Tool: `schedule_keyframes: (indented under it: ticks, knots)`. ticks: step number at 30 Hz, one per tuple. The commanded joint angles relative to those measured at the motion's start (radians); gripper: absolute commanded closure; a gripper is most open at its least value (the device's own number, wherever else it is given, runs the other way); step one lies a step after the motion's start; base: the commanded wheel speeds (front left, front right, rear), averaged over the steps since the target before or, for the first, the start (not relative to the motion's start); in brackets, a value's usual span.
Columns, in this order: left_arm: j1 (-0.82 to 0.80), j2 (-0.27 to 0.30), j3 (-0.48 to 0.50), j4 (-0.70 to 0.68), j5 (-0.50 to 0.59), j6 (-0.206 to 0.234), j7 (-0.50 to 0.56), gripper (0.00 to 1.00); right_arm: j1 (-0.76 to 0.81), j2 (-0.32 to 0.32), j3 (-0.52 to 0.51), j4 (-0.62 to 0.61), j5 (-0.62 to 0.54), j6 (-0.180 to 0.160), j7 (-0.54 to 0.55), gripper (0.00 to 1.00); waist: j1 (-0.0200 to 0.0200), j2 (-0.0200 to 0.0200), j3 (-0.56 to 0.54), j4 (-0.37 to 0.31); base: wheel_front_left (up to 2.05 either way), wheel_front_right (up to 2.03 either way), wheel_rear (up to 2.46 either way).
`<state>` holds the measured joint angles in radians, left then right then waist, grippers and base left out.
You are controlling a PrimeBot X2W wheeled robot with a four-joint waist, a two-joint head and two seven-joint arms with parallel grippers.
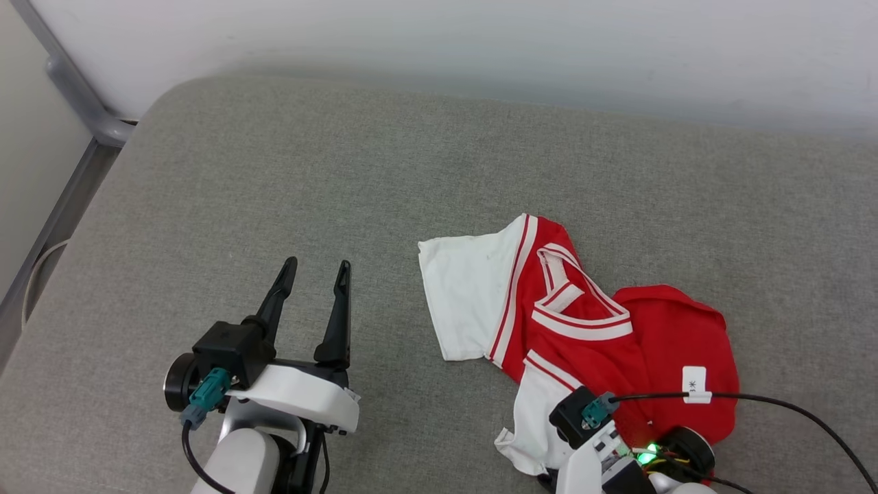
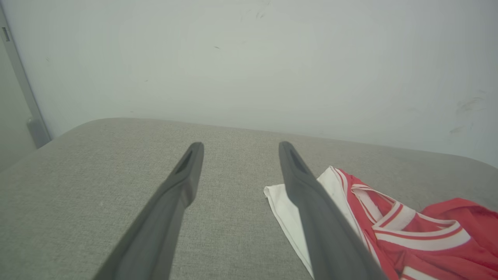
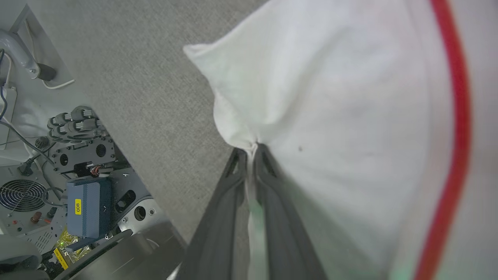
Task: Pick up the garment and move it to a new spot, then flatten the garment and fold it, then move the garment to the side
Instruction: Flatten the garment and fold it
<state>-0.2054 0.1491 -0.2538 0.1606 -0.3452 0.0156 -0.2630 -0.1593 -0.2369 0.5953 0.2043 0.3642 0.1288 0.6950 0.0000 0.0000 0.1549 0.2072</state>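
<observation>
The garment (image 1: 583, 322) lies crumpled at the near right of the grey cushioned surface (image 1: 274, 171): red body, white sleeves, striped trim, collar facing up. In the right wrist view my right gripper (image 3: 252, 149) is shut on a pinch of the white sleeve fabric (image 3: 330, 97) near the surface's front edge. In the head view its wrist (image 1: 597, 425) hangs over the near sleeve and hides the fingers. My left gripper (image 1: 317, 271) stands open over bare surface to the left of the garment, nothing between its fingers. In the left wrist view the gripper (image 2: 241, 146) has the garment (image 2: 408, 233) at lower right.
A pale wall (image 1: 480, 41) runs behind the surface's far edge. A grey rail (image 1: 75, 89) stands past the left edge. A black cable (image 1: 789, 405) trails right from my right wrist over the red cloth. Below the front edge is the robot's base with electronics (image 3: 85, 202).
</observation>
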Motion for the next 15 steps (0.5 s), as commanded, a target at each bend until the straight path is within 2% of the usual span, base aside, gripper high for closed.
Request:
schedule_keyframes:
  ticks: [1, 8, 15]
  knots:
    - [0.004, -0.004, 0.007, 0.004, 0.01, -0.004, -0.002, 0.0, 0.019, 0.001, 0.025, 0.015, 0.006, 0.003, -0.005, 1.0, 0.0, 0.0, -0.008, -0.009, 0.0, 0.0, 0.0]
    - [0.029, -0.009, 0.027, 0.01, 0.027, -0.015, -0.002, 0.0, -0.048, 0.025, -0.059, -0.128, -0.018, 0.002, -0.134, 1.0, 0.0, 0.0, -0.046, -0.056, 0.0, 0.0, 0.0]
    - [0.06, -0.013, 0.03, 0.016, 0.037, -0.021, -0.002, 0.0, -0.024, 0.076, -0.292, -0.229, -0.079, 0.002, -0.224, 1.0, 0.0, 0.0, -0.086, -0.12, 0.0, 0.0, 0.0]
